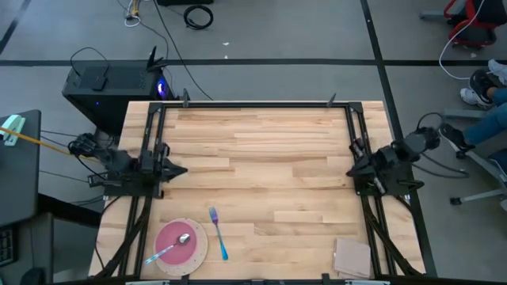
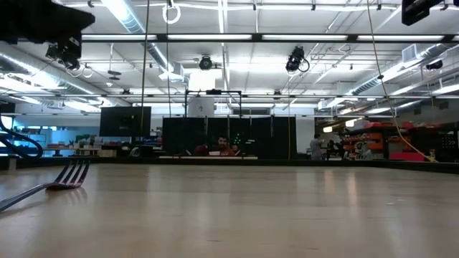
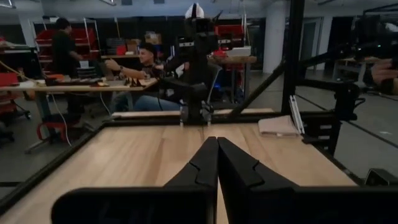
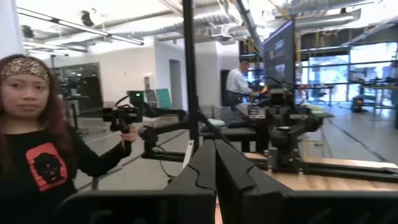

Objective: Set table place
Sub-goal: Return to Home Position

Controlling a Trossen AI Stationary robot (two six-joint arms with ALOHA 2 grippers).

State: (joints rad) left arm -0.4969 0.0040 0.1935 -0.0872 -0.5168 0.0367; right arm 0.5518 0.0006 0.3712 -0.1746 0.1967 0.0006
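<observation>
Now the place setting lies at the near left corner of the table [image 1: 261, 150], seen from above. The plate [image 1: 198, 255] carries the pink bowl [image 1: 173, 237] on it. The spoon [image 1: 169, 250] rests with its head in the bowl, and its handle points to about 8 o'clock, over the plate's rim. The fork [image 1: 218, 233] lies just beside the plate at its 3 o'clock, tines toward 12 o'clock and teal handle toward 6 o'clock. In the low view only the fork [image 2: 70, 174] shows, at the left side.

The left gripper [image 1: 184, 170] hangs at the left rail, pointing to 3 o'clock, across the table. In its wrist view the left gripper [image 3: 217, 144] has its two fingers pressed together with nothing between them. The plate with bowl and spoon lies at about 6 o'clock from it, well apart, and the fork at about 5 o'clock.

The right gripper [image 1: 349, 169] is at the right rail, pointing to 9 o'clock, and the same gripper [image 4: 214, 146] also has its fingers closed on nothing. The setting lies at about 8 o'clock from it, far off. A tan pad [image 1: 352, 257] lies at about 6 o'clock from it, near the table's front edge.

Beyond the table, a person in a black shirt [image 4: 37, 162] holds a camera rig, and a seated person [image 3: 146, 65] is at a desk.
</observation>
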